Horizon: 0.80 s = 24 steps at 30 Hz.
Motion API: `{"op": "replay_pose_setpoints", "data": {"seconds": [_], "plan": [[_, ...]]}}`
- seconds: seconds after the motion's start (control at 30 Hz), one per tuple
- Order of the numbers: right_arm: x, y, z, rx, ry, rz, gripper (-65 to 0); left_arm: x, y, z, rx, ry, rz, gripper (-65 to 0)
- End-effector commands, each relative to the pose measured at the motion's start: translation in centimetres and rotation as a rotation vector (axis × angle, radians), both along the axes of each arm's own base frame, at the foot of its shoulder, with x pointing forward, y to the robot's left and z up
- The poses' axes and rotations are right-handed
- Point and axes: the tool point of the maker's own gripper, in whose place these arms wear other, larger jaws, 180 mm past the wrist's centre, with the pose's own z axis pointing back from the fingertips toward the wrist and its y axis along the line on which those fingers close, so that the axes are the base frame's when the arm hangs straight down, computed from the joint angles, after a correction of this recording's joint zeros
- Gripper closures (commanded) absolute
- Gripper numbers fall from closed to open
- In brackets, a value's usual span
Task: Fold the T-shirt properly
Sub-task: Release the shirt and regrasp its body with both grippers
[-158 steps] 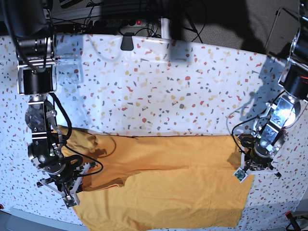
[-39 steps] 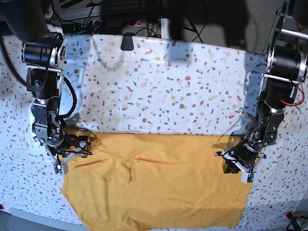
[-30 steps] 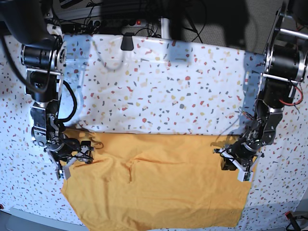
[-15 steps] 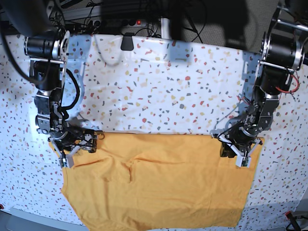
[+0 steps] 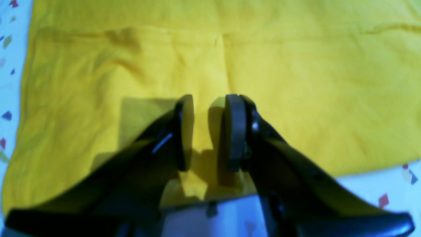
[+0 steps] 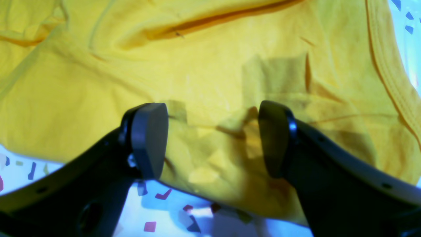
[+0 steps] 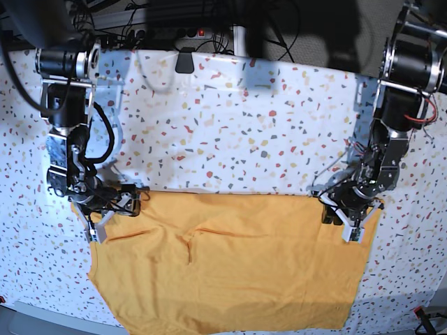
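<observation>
Left wrist – jaws: the left gripper (image 5: 209,131) hangs over the T-shirt (image 5: 296,75) with its jaws part open, a narrow gap between them. You can see cloth through the gap, but nothing is pinched.
Left wrist – cloth: it lies flat with shallow creases, so judge it soft, light and limp. It will sag from any single hold, so take it at an edge or corner, not mid-panel.
Left wrist – edge: the shirt's border meets the speckled tablecloth (image 5: 394,184) just beside the gripper, lower right. That is your nearest hem.

Right wrist – jaws: the right gripper (image 6: 213,141) is spread wide and empty, straddling rumpled cloth at the shirt's border.
Right wrist – hold: a stitched hem (image 6: 388,79) runs down the right side. This doubled fabric should grip better than a single layer. Whether a pinch there would take one layer or several, you cannot tell.
Right wrist – wrinkles: there is a deep dark fold (image 6: 217,19) near the top, so the shirt is not smooth here.

Base – position: the shirt covers the near half of the table, its far edge straight, running between the two grippers, its near edge close to the table's front edge.
Base – grippers: the right one (image 7: 105,209) is at the shirt's far-left corner, the left one (image 7: 349,209) at its far-right corner.
Base – room: the far half of the tablecloth is bare except for a dark object (image 7: 184,61) at the back edge. There is little margin in front.
</observation>
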Motion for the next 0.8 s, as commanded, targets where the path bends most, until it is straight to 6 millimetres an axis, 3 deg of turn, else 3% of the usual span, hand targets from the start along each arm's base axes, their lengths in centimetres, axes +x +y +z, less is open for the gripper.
{"op": "replay_pose_setpoints", "data": {"seconds": [0.0,0.2,0.43,0.6,0.77], "plan": [[0.7,-0.4,1.2,-0.005,-0.027,0.009,-42.6,-0.2,0.7,0.0,0.028,0.018,-0.004,-16.1],[-1.6,-0.2,-0.3,-0.020,-0.007,0.024,-42.6,-2.1,0.4,0.5,0.044,0.015,-0.047,-16.1],[-4.5,0.7,-0.7,-0.003,-0.012,0.047,-42.6,-3.9,-0.6,0.5,0.029,0.086,-0.074,-16.1],[-6.5,0.1,-1.1,-0.033,-0.006,0.062,-42.6,-4.8,-0.9,0.3,0.027,0.078,-0.086,-16.1],[-5.6,-0.1,0.8,-0.021,-0.069,0.060,-42.6,-4.7,-1.0,0.5,0.023,0.067,-0.087,-16.1]]}}
